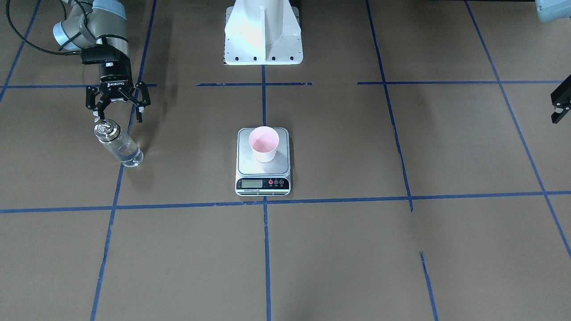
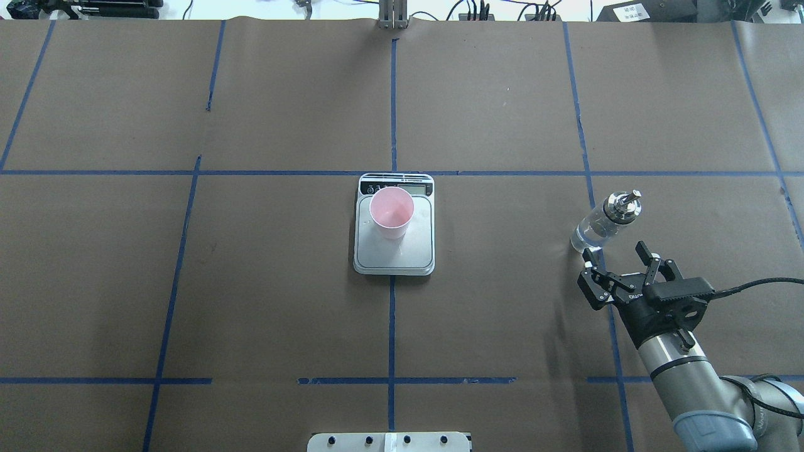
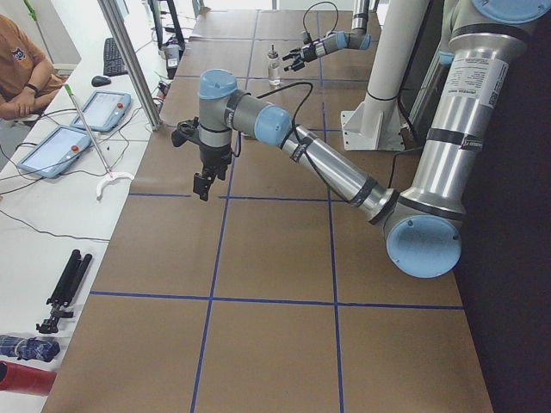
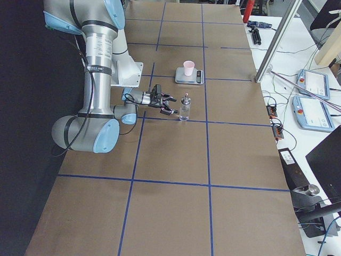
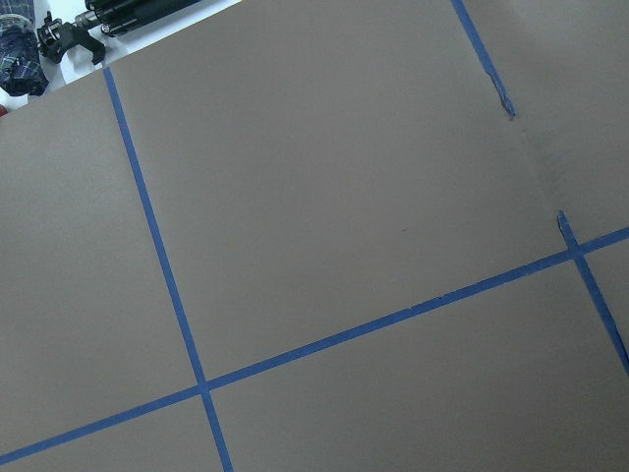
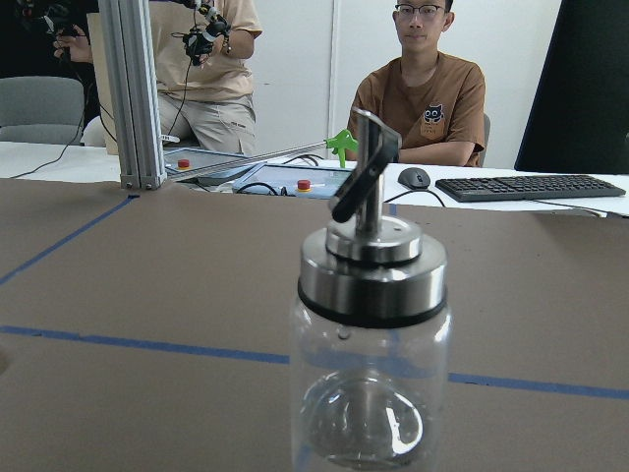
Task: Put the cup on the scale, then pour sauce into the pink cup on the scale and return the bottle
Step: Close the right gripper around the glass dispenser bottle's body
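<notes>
On scale [image 1: 254,167]: cup [image 1: 264,143] upright | bottle [image 1: 119,143]: clear liquid [image 1: 130,157] at bottom

Scale display [image 1: 252,183] — digits too small

Presenting a brown paper-covered table [image 2: 282,282], gridded with blue tape lines [image 2: 391,326]. Carrying a flat rectangular steel-topped kitchen scale [image 2: 402,257] at centre, straddling one tape line. Carrying a small clear glass bottle with a metal pour-spout top [image 2: 597,226], standing upright on the robot's right, well apart from the scale. Seating a white metal base plate [image 1: 263,49] at the robot-side edge.
</notes>
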### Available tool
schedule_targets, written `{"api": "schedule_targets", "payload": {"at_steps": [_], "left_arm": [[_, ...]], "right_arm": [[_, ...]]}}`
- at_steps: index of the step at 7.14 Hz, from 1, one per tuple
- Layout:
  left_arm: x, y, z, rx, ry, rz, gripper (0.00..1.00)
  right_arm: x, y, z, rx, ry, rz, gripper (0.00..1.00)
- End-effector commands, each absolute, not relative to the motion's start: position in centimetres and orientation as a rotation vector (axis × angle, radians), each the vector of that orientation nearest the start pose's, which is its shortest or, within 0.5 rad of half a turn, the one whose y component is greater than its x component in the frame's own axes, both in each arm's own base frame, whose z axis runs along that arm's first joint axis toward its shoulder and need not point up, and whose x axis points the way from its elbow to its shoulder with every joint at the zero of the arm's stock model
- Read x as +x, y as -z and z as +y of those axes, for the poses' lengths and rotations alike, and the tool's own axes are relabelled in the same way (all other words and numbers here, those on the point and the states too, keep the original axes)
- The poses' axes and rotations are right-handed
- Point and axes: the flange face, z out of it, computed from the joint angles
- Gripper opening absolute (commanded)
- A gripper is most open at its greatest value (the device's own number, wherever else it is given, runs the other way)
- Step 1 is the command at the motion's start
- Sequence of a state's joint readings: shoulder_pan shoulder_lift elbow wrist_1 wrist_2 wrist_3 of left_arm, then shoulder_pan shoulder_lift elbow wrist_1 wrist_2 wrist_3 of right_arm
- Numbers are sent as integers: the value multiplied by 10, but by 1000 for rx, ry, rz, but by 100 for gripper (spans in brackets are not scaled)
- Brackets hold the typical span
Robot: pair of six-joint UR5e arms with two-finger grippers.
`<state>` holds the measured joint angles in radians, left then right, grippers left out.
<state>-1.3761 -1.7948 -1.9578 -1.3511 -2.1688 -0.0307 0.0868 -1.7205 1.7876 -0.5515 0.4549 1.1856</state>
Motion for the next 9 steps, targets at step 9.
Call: {"api": "schedule_targets", "payload": {"at_steps": [9], "left_arm": [[28,-387,-543,316,-275,627,100]], "right_arm": [[-394,-499,-282,1212,-350,-628,100]]}}
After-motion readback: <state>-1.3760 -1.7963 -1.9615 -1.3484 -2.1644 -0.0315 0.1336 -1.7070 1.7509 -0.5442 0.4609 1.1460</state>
